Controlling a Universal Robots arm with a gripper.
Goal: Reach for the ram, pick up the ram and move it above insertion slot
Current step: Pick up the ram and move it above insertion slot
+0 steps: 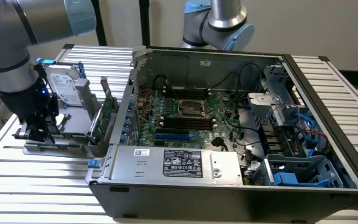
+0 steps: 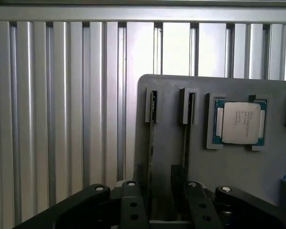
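Here, nearest the wrist camera, the gripper (image 2: 163,188) hangs over the grey holder (image 2: 229,191) with its 2 fingers (image 2: 132,200) parted and nothing clamped between them. Just beyond the fingertips the ram (image 2: 152,143) stands on edge in 1 of the holder's 2 parallel grooves, showing as a thin dark line. The 2nd groove (image 2: 187,143) beside it shows a like line, and which of the 2 the fingers are centred on cannot be told. A processor chip (image 2: 240,122) lies flat in its own pocket just beside the 2nd groove. In the exterior view the holder sits on the slatted table (image 1: 30,172) at about 9 o'clock from the computer case (image 1: 166,196), with the expansion card (image 1: 107,114) and a hard drive (image 1: 64,86) standing near the gripper. The insertion slot (image 1: 188,122) lies among the dark slots on the motherboard (image 1: 223,135), at roughly 3 o'clock from the gripper and well apart from it. Judged from this, the reach goes well if the fingers straddle 1 stick only, near its mid-length and square to its flat faces. They should descend straight, so that neither the neighbouring groove nor the processor chip is touched.
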